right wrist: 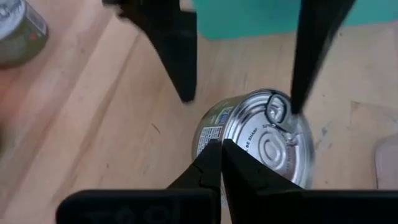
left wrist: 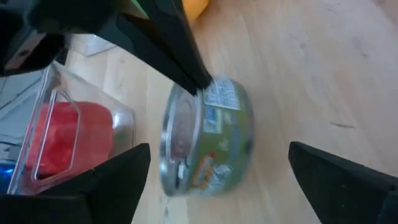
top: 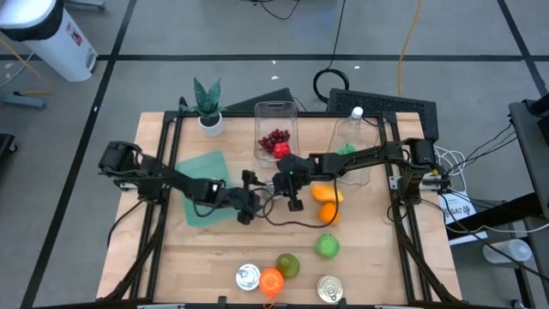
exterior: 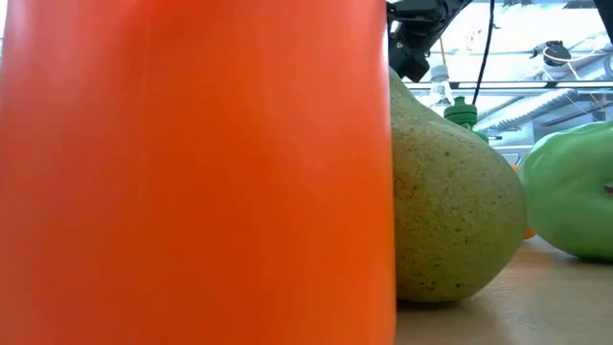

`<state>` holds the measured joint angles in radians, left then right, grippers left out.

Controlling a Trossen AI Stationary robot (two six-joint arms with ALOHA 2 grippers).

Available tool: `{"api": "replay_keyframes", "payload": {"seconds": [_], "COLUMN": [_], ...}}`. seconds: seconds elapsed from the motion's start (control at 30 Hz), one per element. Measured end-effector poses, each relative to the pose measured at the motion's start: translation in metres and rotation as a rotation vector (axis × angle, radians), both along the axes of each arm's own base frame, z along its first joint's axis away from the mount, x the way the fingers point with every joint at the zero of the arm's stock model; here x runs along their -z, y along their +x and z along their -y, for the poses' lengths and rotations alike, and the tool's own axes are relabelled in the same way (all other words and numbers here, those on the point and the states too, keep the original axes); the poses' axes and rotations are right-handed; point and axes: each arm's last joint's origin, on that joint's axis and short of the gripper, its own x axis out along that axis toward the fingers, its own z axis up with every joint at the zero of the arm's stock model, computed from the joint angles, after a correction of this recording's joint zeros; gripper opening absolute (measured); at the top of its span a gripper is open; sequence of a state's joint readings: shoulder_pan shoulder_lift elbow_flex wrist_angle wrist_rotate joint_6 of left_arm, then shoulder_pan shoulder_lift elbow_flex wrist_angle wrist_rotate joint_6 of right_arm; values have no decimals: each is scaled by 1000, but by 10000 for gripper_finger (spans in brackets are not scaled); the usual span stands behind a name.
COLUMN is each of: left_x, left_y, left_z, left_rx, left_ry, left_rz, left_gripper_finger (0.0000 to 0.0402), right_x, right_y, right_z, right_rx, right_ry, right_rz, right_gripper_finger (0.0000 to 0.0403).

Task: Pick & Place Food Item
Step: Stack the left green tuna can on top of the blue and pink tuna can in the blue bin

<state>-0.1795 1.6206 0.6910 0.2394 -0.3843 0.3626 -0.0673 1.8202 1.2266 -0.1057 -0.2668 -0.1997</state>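
Left gripper [left wrist: 211, 180] is spread wide around a tin can [left wrist: 205, 140]; right gripper [right wrist: 221, 163], pressed together, touches its top. A clear box [left wrist: 68, 143] sits beside.

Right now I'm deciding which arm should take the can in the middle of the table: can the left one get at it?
Probably yes. The left gripper stands open with the can lying between its fingers. The shut right gripper sits on the can's rim and may crowd the grasp.
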Motion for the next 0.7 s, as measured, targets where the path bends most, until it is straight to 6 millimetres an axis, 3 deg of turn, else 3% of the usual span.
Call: {"api": "replay_keyframes", "payload": {"seconds": [0.23, 0.37, 0.53, 0.7], "left_x": [10, 10, 7, 8], "left_y": [11, 13, 14, 14], "left_z": [-15, -20, -18, -17], "left_rx": [-19, -37, -14, -1], "left_ry": [-30, -61, -49, -53], "left_rz": [-38, -13, 12, 1], "left_gripper_finger": [376, 348, 280, 175], "right_x": [-3, -2, -3, -4], "right_y": [2, 2, 2, 3], "right_z": [-1, -1, -1, 0], "right_rx": [-4, -4, -3, 8], "right_ry": [33, 33, 32, 25], "right_rz": [32, 26, 32, 37], "right_gripper_finger": [0, 0, 0, 0]}}
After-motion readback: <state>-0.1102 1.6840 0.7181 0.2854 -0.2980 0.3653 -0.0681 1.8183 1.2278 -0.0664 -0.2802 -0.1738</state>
